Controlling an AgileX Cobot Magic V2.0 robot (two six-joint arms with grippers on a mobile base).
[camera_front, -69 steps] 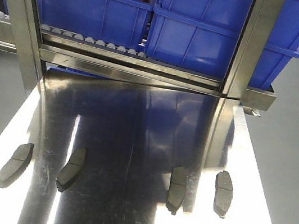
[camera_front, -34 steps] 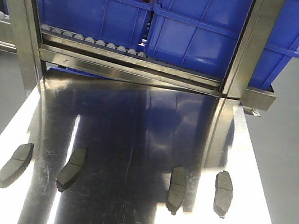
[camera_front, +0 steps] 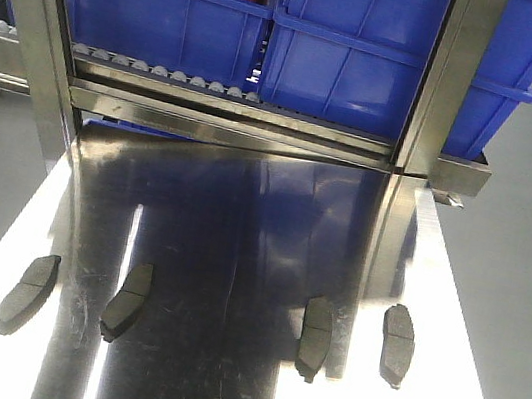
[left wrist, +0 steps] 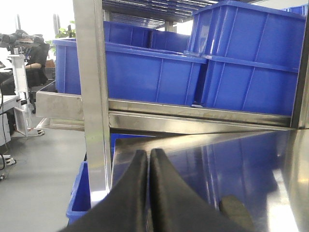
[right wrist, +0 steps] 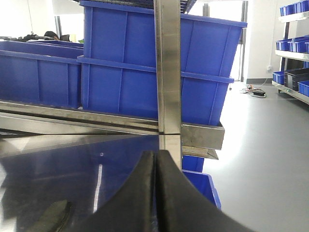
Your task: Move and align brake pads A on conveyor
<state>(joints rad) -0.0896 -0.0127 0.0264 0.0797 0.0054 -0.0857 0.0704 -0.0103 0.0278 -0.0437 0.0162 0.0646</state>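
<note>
Lying in a row on the shiny steel tabletop [camera_front: 243, 216], four brake pads A [camera_front: 127, 301], with both grippers empty.
The left gripper [left wrist: 147, 154] has its fingers pressed together on nothing, with one pad [left wrist: 235, 209] just right of them. The right gripper [right wrist: 155, 155] is likewise closed and empty, a pad [right wrist: 54, 215] low to the left of its fingers.

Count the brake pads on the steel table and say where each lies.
4 brake pads, in a row on the steel tabletop: far left, left of centre, right of centre, far right. None seems hidden in the front view.
</note>
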